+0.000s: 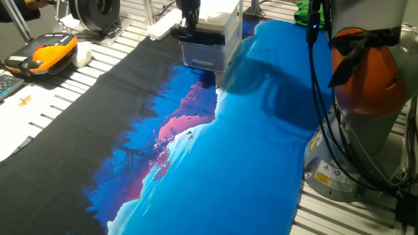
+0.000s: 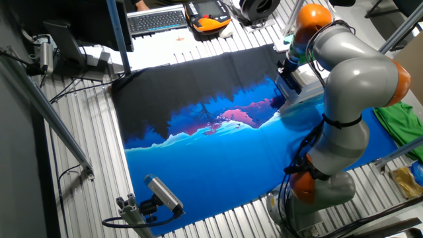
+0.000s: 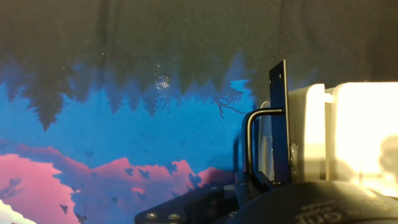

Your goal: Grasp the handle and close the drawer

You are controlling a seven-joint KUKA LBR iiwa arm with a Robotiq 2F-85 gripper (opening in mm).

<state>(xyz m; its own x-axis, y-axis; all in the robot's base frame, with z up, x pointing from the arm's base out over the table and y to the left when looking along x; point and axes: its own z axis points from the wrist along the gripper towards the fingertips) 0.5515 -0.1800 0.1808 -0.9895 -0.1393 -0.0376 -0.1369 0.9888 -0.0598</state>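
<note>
The small white drawer cabinet (image 1: 219, 29) stands at the far end of the printed mat; it also shows in the other fixed view (image 2: 301, 82). Its top drawer (image 3: 308, 134) is white with a dark front strip (image 1: 204, 39) that sits about flush with the cabinet front. The handle (image 3: 249, 143) is a thin dark bar bowed out from that strip. My gripper (image 1: 190, 29) hangs at the drawer front. In the hand view my gripper (image 3: 249, 186) has the handle's lower end running into its dark fingers, so it looks shut on the handle. The fingertips are mostly hidden.
A blue, pink and black printed mat (image 1: 228, 163) covers the slatted table. An orange-black device (image 1: 49, 52) and a white block (image 1: 163, 27) lie at the far left. A keyboard (image 2: 155, 20) and a green cloth (image 2: 400, 125) lie off the mat. The arm's base (image 1: 366, 78) stands at the right.
</note>
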